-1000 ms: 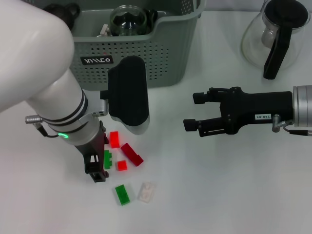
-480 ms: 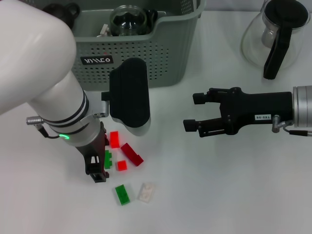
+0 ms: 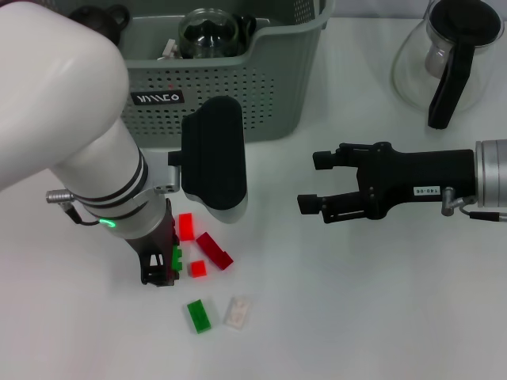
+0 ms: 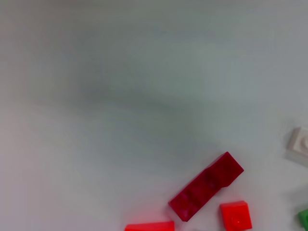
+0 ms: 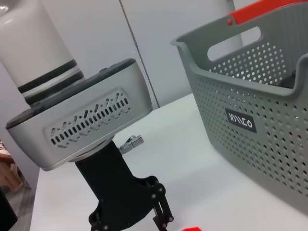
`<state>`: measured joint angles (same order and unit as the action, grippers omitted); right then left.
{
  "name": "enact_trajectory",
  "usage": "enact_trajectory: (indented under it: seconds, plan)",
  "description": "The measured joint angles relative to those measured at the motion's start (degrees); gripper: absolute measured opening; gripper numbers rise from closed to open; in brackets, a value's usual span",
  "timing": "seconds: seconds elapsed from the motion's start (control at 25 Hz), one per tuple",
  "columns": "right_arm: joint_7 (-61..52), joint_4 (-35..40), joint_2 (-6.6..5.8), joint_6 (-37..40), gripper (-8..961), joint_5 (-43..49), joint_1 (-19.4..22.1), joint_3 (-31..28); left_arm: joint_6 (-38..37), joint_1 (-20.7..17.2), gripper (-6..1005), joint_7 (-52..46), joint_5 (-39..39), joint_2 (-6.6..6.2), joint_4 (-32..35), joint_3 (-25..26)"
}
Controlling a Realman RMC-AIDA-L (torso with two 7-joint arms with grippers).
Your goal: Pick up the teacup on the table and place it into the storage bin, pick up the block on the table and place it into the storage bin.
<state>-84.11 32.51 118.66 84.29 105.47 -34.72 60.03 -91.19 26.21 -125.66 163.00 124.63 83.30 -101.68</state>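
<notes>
Bin (image 3: 261,87) label (image 3: 157,98) is legible. Left claw (image 3: 161,269) is by the green block (image 3: 176,258); its state cannot be told. Right claw (image 3: 317,182) hangs wide.

- Storage bin (image 3: 238,95): far left of the table (image 3: 356,301); teacup (image 3: 207,33) inside it.
- Glass pot (image 3: 447,55): far right, well apart from the storage bin.
- Blocks (image 3: 207,265): cluster near the front, left of centre, before the storage bin.
- Left gripper (image 3: 161,267): down at the cluster's left edge.
- Right gripper (image 3: 313,180): right of the blocks, before the glass pot.
</notes>
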Motion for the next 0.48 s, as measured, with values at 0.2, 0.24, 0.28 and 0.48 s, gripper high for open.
enact_trajectory:
  seconds: [0.2, 0.24, 0.28, 0.48]
  plan:
    - [0.0, 0.0, 0.00, 0.0, 939, 0.0, 0.0, 0.0, 0.2, 0.0, 456, -0.1, 0.0, 0.00, 0.2, -0.1]
    - [0.0, 0.0, 0.00, 0.0, 939, 0.0, 0.0, 0.0, 0.2, 0.0, 457, -0.1, 0.0, 0.02, 0.4, -0.1]
    - [0.0, 0.0, 0.00, 0.0, 939, 0.0, 0.0, 0.0, 0.2, 0.0, 457, -0.1, 0.0, 0.04, 0.5, -0.2]
    - [0.0, 0.0, 0.00, 0.0, 940, 0.0, 0.0, 0.0, -0.5, 0.3, 437, -0.2, 0.0, 0.08, 0.5, 0.0]
